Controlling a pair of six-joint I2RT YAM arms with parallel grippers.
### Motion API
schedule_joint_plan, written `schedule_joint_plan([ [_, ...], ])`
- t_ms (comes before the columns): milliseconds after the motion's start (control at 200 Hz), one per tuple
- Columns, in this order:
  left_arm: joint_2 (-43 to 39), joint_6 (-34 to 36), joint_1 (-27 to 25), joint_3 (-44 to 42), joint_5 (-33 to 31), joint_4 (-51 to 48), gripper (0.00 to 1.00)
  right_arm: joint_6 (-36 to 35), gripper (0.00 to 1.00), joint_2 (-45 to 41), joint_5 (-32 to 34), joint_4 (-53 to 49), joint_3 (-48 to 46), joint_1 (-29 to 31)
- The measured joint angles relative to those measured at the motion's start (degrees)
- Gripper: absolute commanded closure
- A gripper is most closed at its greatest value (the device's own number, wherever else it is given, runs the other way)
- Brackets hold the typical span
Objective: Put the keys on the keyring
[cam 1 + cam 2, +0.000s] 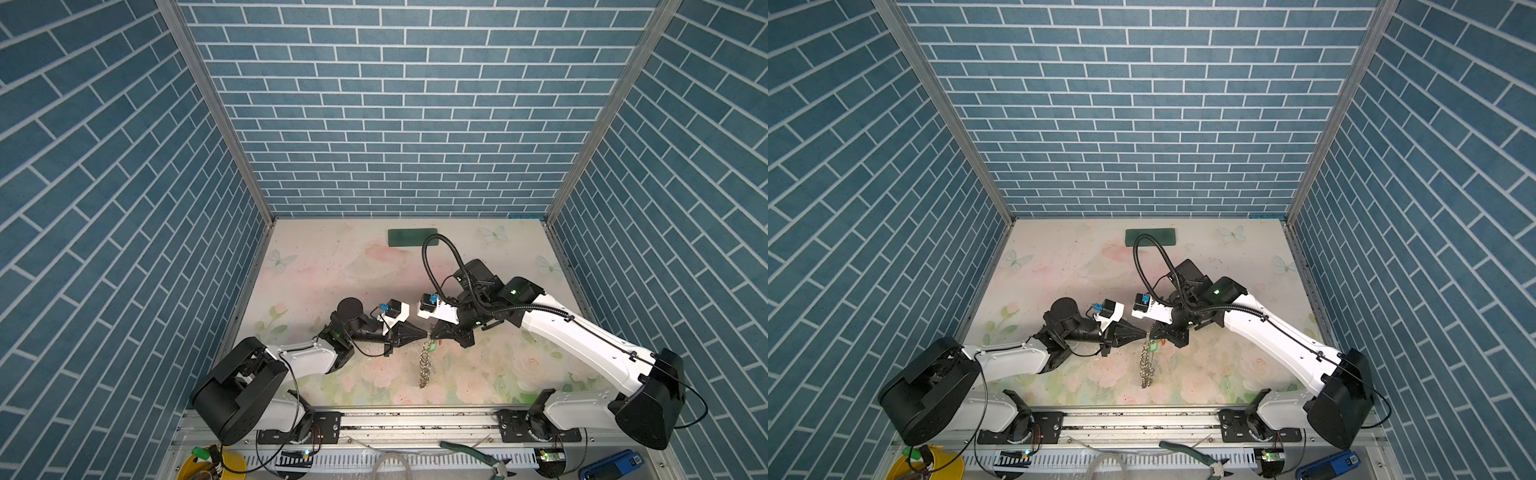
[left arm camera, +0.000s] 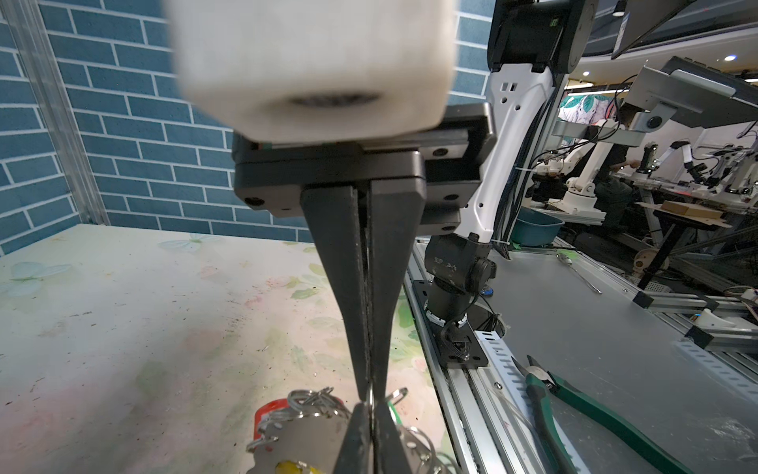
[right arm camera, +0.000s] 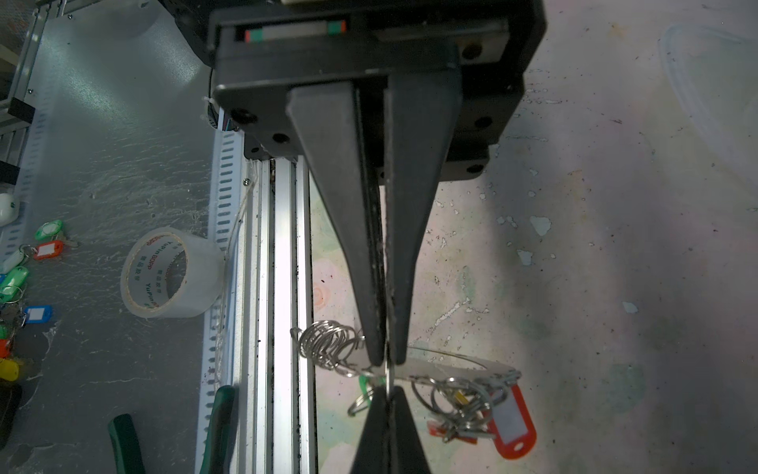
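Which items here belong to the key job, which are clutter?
Job: grey flat hoop keyring fringed with silver split rings; red-tagged silver key; left gripper, right gripper.
Lying about: dark green rectangular block; green-handled pliers; clear tape roll.

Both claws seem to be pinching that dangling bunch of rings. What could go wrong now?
The dark grey hoop keyring is pinched only by the tips of the right gripper and left gripper; it might slip. The tips nearly meet and could collide. The red-tagged silver key dangles and may snag.
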Motion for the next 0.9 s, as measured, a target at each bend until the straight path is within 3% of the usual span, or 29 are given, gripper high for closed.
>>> schedule_joint_plan([
  [215,0.0,1.1,-0.7,0.7,0.0,-2.0,0.87,0.0,1.0,0.2,-0.2,1.0,0.0,0.2],
  [355,0.0,1.1,-0.6,0.7,-0.7,-2.1,1.0,0.0,1.0,0.0,-0.3,1.2,0.0,0.2],
  [530,0.0,0.9,-0.6,0.7,-1.1,-1.7,1.0,0.0,1.0,-0.2,0.1,1.6,0.0,0.2],
  [610,0.0,0.4,-0.6,0.7,-1.8,-1.2,1.0,0.2,0.92,-0.6,0.8,2.3,-0.2,0.2],
  [705,0.0,-0.4,-0.7,0.1,-3.7,0.5,1.0,0.5,0.84,-2.7,1.6,6.1,-2.4,0.0],
  [900,1.8,-4.6,-1.0,-2.7,-8.3,10.4,1.0,3.8,0.84,-9.9,1.4,18.3,-11.0,-3.2],
])
